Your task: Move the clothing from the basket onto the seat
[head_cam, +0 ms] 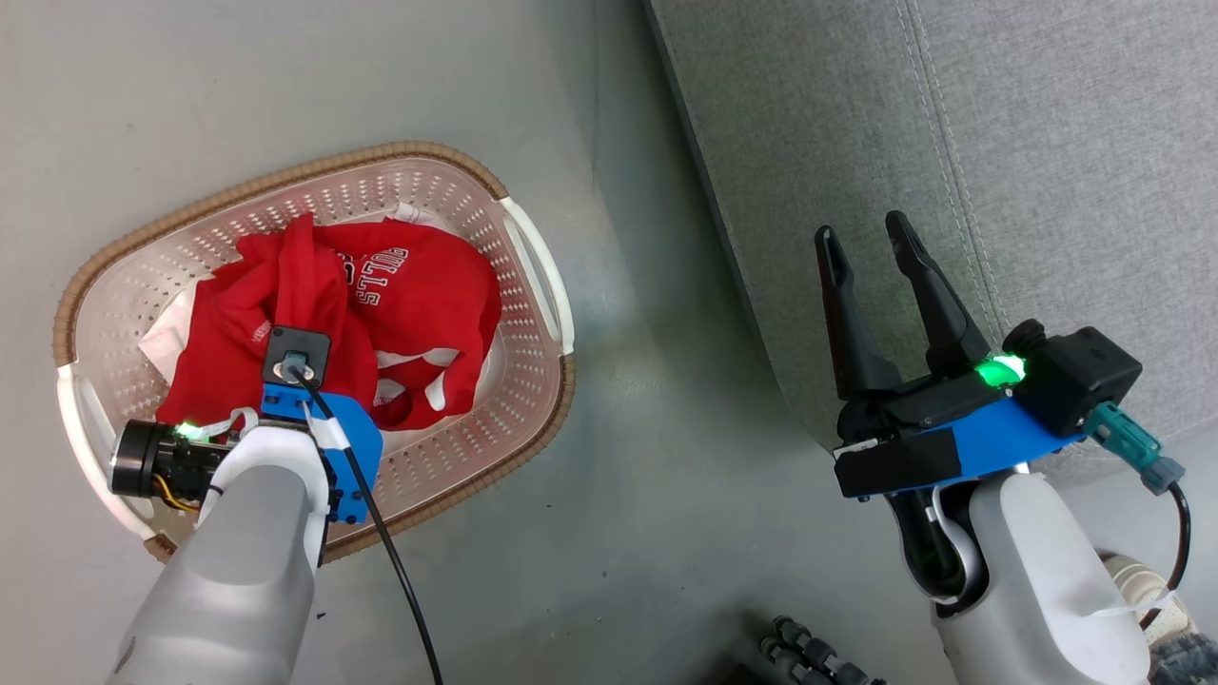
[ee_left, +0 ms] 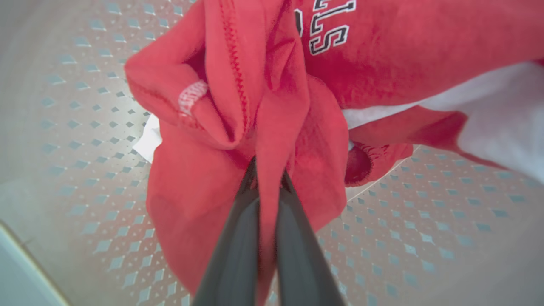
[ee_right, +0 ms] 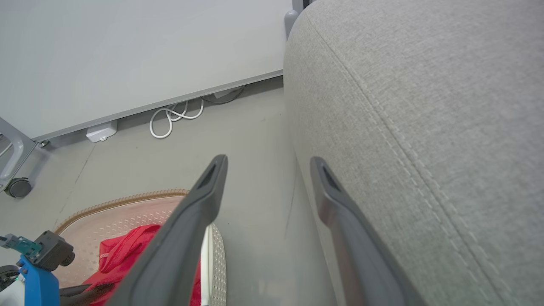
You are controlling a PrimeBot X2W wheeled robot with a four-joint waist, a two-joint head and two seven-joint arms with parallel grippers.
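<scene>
1. Clothing (head_cam: 419, 295), bright red with white trim, lies heaped inside the basket (head_cam: 333, 195) on the floor (head_cam: 618, 476).
2. The left hand (ee_left: 268, 170) reaches down into the basket, clenched on a fold of the red fabric.
3. The right hand (head_cam: 862, 228) hangs released and empty at the edge of the grey seat (head_cam: 1047, 143).

Red clothing (head_cam: 428, 304): dark, white-edged block letters "BULLS" across one garment, seen upside down and partly creased. Small white patch (ee_left: 192, 97) on a red fold: lettering too blurred to read.
</scene>
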